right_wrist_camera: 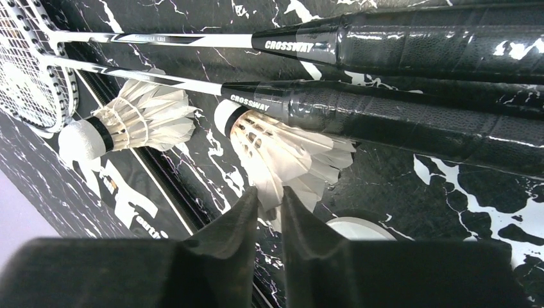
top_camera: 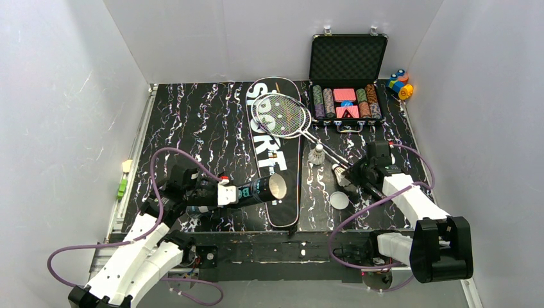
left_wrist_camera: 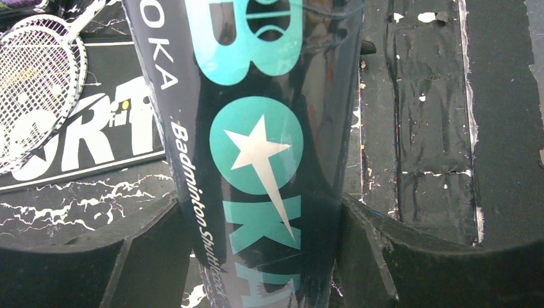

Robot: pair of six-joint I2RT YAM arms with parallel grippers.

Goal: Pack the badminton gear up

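Note:
My left gripper (top_camera: 224,194) is shut on the long black tube (top_camera: 256,190), held level above the table with its open end toward the right. In the left wrist view the tube (left_wrist_camera: 263,147) fills the space between my fingers (left_wrist_camera: 385,256). The round lid (top_camera: 339,201) lies on the table. My right gripper (top_camera: 349,174) is shut on the feathers of a lying white shuttlecock (right_wrist_camera: 282,151). A second shuttlecock (top_camera: 317,154) stands nearby. Two rackets (top_camera: 282,112) lie on the black SPORT bag (top_camera: 272,147), their dark handles (right_wrist_camera: 417,125) beside my right gripper.
An open black case of poker chips (top_camera: 346,83) stands at the back right, with coloured blocks (top_camera: 399,82) beside it. Small yellow and green pieces (top_camera: 124,178) lie at the table's left edge. White walls close in three sides.

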